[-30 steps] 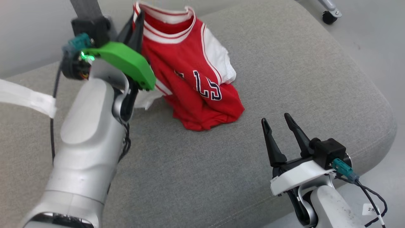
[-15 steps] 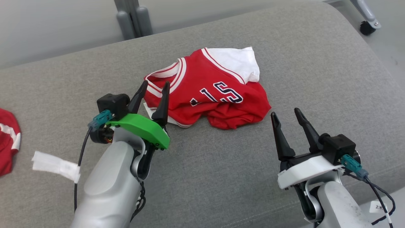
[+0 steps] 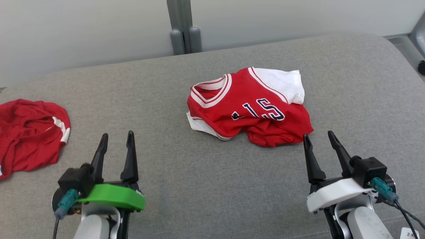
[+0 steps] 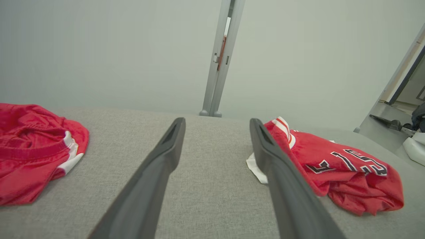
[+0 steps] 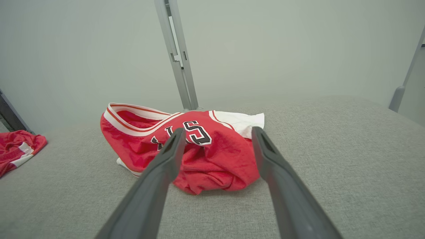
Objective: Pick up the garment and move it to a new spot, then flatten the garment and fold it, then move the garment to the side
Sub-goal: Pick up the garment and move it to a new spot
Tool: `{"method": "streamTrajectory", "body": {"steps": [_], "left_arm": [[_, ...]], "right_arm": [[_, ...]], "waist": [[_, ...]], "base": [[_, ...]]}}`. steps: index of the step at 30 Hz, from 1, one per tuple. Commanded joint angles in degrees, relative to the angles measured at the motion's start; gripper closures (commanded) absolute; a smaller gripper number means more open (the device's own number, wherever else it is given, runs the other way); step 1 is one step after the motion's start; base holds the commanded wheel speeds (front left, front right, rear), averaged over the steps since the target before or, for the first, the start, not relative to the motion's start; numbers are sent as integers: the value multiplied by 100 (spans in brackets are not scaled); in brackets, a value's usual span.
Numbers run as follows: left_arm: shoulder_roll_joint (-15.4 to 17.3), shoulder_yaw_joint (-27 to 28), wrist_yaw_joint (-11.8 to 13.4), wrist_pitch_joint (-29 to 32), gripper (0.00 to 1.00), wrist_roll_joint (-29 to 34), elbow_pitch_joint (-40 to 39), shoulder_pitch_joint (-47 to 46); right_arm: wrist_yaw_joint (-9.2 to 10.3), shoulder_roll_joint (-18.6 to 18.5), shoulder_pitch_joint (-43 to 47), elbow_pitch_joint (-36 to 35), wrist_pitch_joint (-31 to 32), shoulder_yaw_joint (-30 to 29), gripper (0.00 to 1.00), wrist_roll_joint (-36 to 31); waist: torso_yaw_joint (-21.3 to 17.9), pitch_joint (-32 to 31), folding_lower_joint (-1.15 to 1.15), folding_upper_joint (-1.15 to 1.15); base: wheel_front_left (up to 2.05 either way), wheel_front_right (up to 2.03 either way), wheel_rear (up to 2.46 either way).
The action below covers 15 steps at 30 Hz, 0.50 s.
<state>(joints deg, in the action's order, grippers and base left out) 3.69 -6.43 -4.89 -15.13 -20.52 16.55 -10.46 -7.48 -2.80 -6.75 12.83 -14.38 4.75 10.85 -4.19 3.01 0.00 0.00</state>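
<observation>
Red jersey (image 3: 249, 108) lies crumpled near the middle of the grey cushion (image 3: 206, 192), number side up. The collar sits toward the far left of the heap, a white sleeve is at the far right, and the hem is bunched along the near edge. The long axis runs across the head view from collar end to hem end, wider than it is deep. It is not flat and not folded.

Left gripper (image 3: 117, 134): jaws spread wide, nothing between them, hovering low over bare cushion. The jersey lies ahead and off to its right, well apart. In the left wrist view it shows past the right-hand finger (image 4: 332, 166).

Right gripper (image 3: 318, 133): jaws equally wide and empty. The bunched hem sits just ahead and slightly to the left of its fingertips. In the right wrist view the heap (image 5: 206, 152) lies almost straight ahead, its collar end reaching well past the left-hand finger.

Judgement: the right arm is much the nearer, and its short reach is to the hem corner. The left arm would have to travel forward and inward to take the collar or the white edge poking out at the near left. Flattening looks like the step in hand, with one arm on each end of the long axis.

A second red garment (image 3: 30, 132) lies at the far left of the cushion, apart from both grippers.
</observation>
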Motion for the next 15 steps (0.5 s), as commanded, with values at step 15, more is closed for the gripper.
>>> {"method": "streamTrajectory", "body": {"steps": [15], "left_arm": [[-59, 540, -165, -3, 0, 668, -311, 1017]], "right_arm": [[-3, -16, 414, 103, 86, -346, 0, -77]], "waist": [[344, -357, 0, 0]], "base": [[0, 0, 0]]}}
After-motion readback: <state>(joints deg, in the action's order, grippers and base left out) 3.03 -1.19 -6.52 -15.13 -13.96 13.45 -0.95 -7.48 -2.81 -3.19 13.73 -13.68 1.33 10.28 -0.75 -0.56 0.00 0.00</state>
